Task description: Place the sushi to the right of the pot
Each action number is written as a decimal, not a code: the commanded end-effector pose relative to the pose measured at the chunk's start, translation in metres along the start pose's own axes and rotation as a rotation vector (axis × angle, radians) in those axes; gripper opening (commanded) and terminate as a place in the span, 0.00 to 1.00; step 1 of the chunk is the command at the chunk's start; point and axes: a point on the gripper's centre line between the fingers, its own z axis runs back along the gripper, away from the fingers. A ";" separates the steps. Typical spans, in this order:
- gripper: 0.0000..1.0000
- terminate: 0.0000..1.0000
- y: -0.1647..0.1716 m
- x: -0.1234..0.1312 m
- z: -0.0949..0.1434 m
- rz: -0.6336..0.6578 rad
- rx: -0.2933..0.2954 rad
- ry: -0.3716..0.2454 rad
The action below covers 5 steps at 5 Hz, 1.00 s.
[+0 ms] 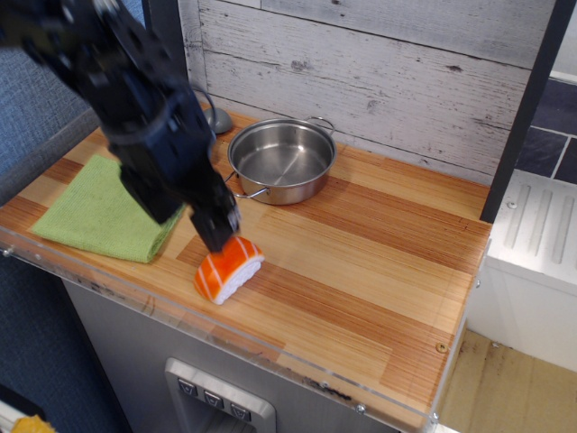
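The sushi [228,268], orange top with pale stripes on white rice, lies on the wooden counter near the front edge, below and left of the pot. The steel pot [280,160] stands empty at the back middle, wire handles showing. My black gripper [189,221] hangs open just above and left of the sushi, its right finger [216,225] close over the sushi's back end. Nothing is held. Whether the finger touches the sushi I cannot tell.
A green cloth [99,215] lies at the left, partly hidden by my arm. A grey part of the dumbbell toy [217,119] peeks out at the back by the plank wall. Bare wooden counter [388,244] stretches right of the pot to the edge.
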 end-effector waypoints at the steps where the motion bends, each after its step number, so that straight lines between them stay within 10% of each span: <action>1: 1.00 0.00 -0.008 -0.014 -0.032 -0.059 0.035 0.014; 3: 1.00 0.00 -0.004 -0.002 -0.052 -0.048 0.061 0.041; 4: 0.00 0.00 -0.003 0.003 -0.055 -0.038 0.070 0.037; 5: 0.00 0.00 -0.001 0.003 -0.054 -0.030 0.063 0.040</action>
